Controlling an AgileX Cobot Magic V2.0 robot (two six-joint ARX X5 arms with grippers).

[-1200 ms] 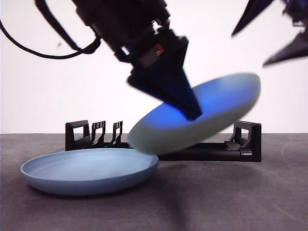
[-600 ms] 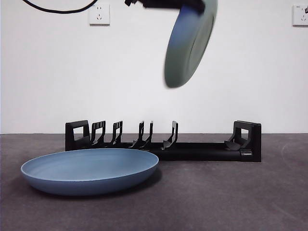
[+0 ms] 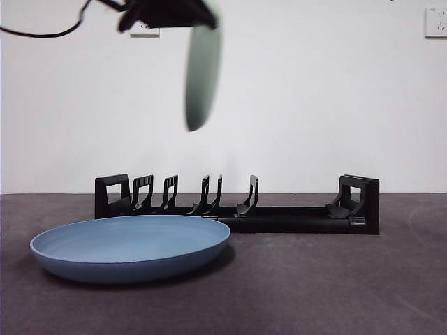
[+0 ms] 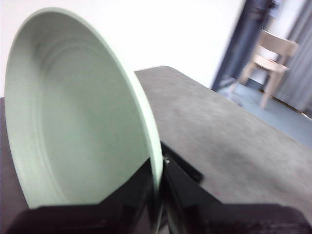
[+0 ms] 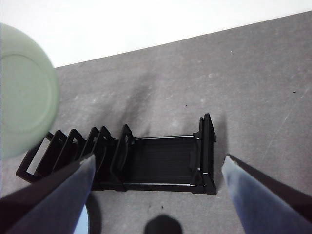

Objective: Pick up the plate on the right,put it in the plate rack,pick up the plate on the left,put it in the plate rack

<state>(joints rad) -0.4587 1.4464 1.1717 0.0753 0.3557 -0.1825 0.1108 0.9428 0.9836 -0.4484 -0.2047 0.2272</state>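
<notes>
Left tool (image 4: 157, 195) pinches the rim of the green plate (image 3: 202, 70), holding it edge-on high above the plate rack (image 3: 237, 209). The blue plate (image 3: 130, 247) lies flat on the counter (image 3: 335, 286) before it. Right tool (image 5: 158, 190) hangs wide open overhead.

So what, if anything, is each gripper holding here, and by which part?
The left gripper pinches the green plate by its rim, held on edge. The right gripper is open and holds nothing.

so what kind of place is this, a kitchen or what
Probably a lab or office test room, not a kitchen: a bare white wall with a socket, a grey table holding only the plate rack and plates, and a wooden chair by curtains.
</notes>
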